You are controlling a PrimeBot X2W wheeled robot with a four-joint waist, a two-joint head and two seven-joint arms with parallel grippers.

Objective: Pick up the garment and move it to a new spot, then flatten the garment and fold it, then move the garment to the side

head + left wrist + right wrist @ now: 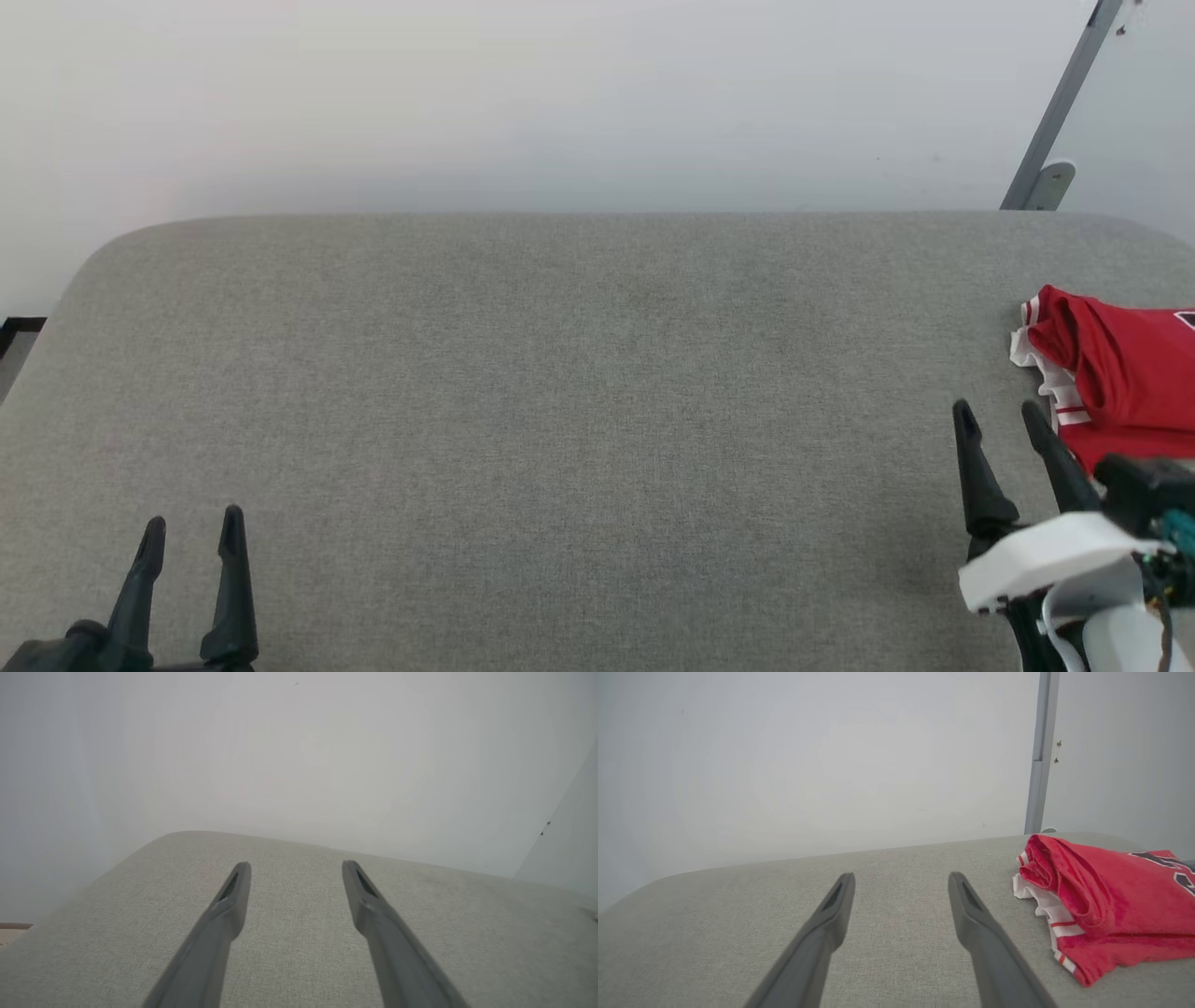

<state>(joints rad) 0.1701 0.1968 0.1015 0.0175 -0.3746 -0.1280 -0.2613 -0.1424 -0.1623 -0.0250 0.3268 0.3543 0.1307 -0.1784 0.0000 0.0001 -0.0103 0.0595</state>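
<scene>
Red garment (1120,364) folded over at the far right of the grey cushion (560,392), just beside the right gripper (996,408), fingers spread wide, holding nothing; left gripper (194,518) likewise spread and empty, well apart

left pincer (194,518) low at lower left of head view, fingers pointing straight up the frame, jaws spread wide, empty. right pincer (995,408) further forward at far right, fingers leaning slightly left, jaws equally spread, gripping nothing. white right wrist (1055,555) housing behind it, angled inward.
</scene>
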